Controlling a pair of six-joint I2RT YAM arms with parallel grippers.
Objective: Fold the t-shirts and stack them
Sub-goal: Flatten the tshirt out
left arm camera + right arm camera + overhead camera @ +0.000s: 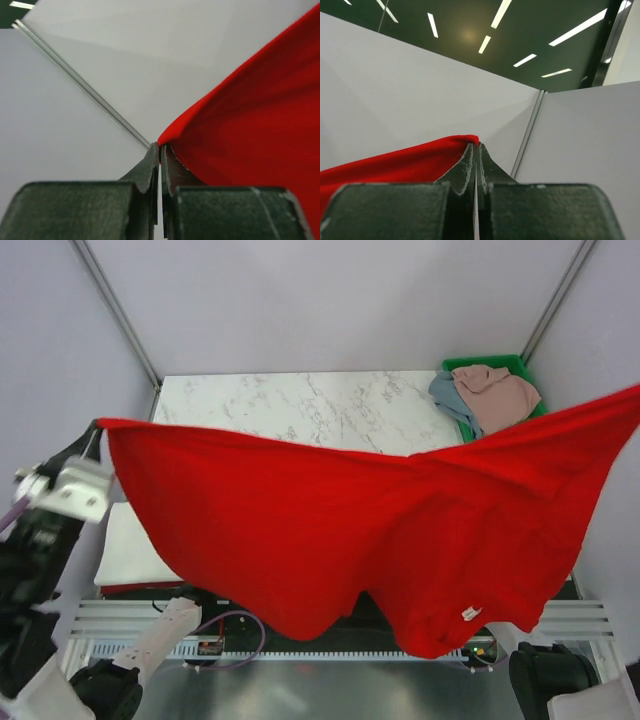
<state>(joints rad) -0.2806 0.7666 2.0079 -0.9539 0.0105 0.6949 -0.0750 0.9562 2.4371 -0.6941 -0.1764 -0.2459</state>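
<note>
A large bright red t-shirt (330,530) hangs stretched in the air across the whole top view, high above the marble table (290,405). My left gripper (96,428) is shut on its left corner; in the left wrist view the closed tips (160,148) pinch the red cloth (250,130). My right gripper is outside the top view at the right edge; in the right wrist view its tips (476,144) are shut on the red cloth (395,162). A pale pink shirt (500,392) and a grey-blue shirt (450,398) lie crumpled in the green tray (490,364).
A folded white shirt (130,545) lies at the table's near left, with a red edge under it. The green tray stands at the back right corner. White walls enclose the table on three sides. Both arm bases sit at the bottom.
</note>
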